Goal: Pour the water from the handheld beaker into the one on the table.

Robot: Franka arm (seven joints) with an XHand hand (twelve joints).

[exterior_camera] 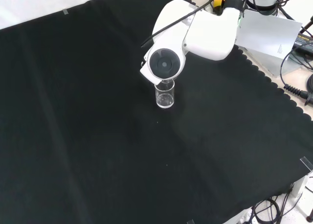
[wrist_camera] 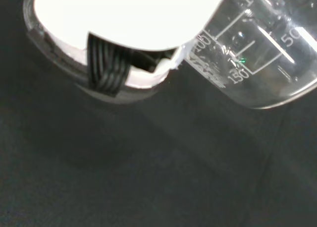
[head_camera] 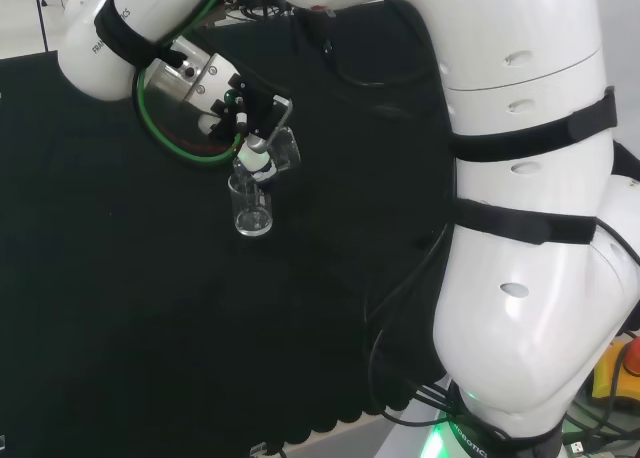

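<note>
The fingers (head_camera: 252,148) curl round a clear glass beaker (head_camera: 284,148), holding it tipped over, its mouth turned down and toward the left in the head view. The hand (head_camera: 240,113) itself is black and white, hanging off the white arm (head_camera: 130,28) that comes in from the upper left of that view.

Up close in the wrist view, the held beaker (wrist_camera: 257,53) shows white printed scale marks on its wall and a rounded rim, with small drops or glints on the glass (whether any water remains in it cannot be told).

Just below the tipped beaker stands a second beaker (head_camera: 251,206), upright on the tabletop (head_camera: 150,328). It is clear, straight-walled and cylindrical, with a thick bright base. In the front view this standing beaker (exterior_camera: 165,94) sits just below the arm's round grey cap (exterior_camera: 164,63), near the middle of the black cloth and a little toward the far side. Its contents are hard to judge; no water level shows plainly in it.

The cloth round it lies flat, with a scalloped edge (exterior_camera: 264,77) at the right of the front view.
</note>
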